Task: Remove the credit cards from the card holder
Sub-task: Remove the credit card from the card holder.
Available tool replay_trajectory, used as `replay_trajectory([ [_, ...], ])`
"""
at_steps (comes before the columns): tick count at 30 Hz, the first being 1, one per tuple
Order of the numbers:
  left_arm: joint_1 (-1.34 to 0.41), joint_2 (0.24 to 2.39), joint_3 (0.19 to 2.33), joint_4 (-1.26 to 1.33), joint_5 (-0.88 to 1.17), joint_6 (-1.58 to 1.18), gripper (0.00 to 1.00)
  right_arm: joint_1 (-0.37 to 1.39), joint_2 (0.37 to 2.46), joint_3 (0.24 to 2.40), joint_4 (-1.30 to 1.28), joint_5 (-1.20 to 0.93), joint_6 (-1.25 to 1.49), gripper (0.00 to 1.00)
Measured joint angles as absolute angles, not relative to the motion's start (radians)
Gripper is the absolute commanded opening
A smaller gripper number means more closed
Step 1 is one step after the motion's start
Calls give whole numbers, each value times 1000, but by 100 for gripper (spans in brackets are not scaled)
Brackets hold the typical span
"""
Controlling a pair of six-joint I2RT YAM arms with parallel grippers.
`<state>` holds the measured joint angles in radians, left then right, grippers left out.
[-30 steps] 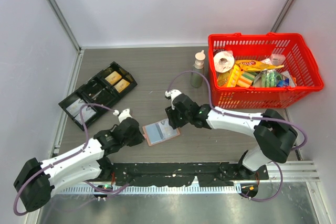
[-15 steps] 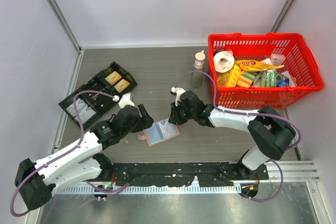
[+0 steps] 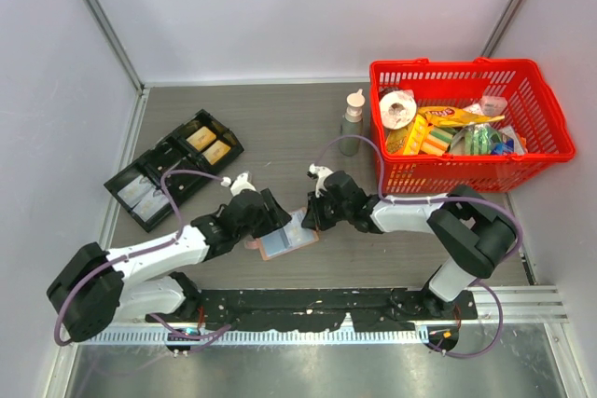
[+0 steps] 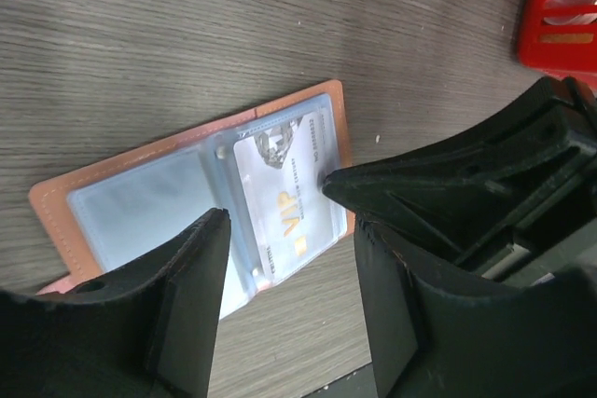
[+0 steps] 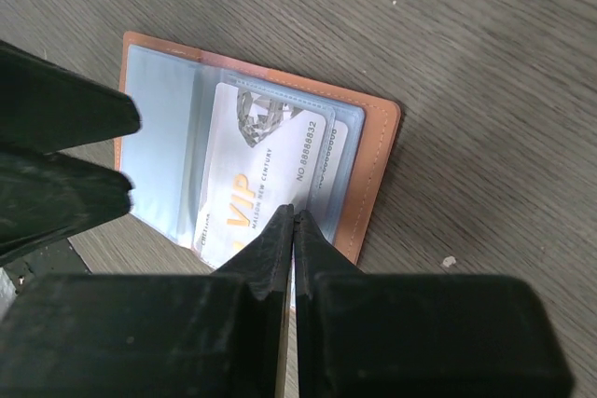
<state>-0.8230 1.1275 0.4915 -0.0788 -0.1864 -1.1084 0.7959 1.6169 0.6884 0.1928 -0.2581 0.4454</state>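
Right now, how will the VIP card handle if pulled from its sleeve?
VIP card looks thin and flat: probably light, stiff. Its clear sleeve may grip it. The card holder looks unclamped, so may drag along.

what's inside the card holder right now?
The card holder lies open. A white VIP card sits in one clear sleeve, with a second card peeking out behind it. The other sleeve looks empty. Any cards stacked beneath are hidden.

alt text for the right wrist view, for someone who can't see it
An open tan card holder lies flat on a grey wood-grain table, a white VIP card in its clear sleeve. The right gripper, shut, points its tips at the card's edge.
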Motion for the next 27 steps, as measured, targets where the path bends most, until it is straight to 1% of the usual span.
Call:
replay_trajectory([
  [7,-823,1220,434,76,-183,-1180,49,794,1617,654,262,-272,456,6],
  [12,-825,1253,405,125,-191,-1211,48,794,1617,644,282,-274,459,6],
  [15,-825,1281,403,157,-186,-1225,54,793,1616,642,286,-275,460,6],
  [16,-825,1292,403,171,-183,-1228,60,792,1616,641,289,-276,461,6],
  [18,-825,1304,403,194,-178,-1231,65,790,1616,639,291,-278,463,6],
  [20,-826,1310,403,220,-174,-1235,67,788,1615,637,292,-281,464,6],
  [23,-828,1325,404,253,-171,-1241,65,785,1612,633,294,-287,467,6],
  [27,-831,1350,404,293,-173,-1245,57,782,1610,626,299,-297,474,6],
])
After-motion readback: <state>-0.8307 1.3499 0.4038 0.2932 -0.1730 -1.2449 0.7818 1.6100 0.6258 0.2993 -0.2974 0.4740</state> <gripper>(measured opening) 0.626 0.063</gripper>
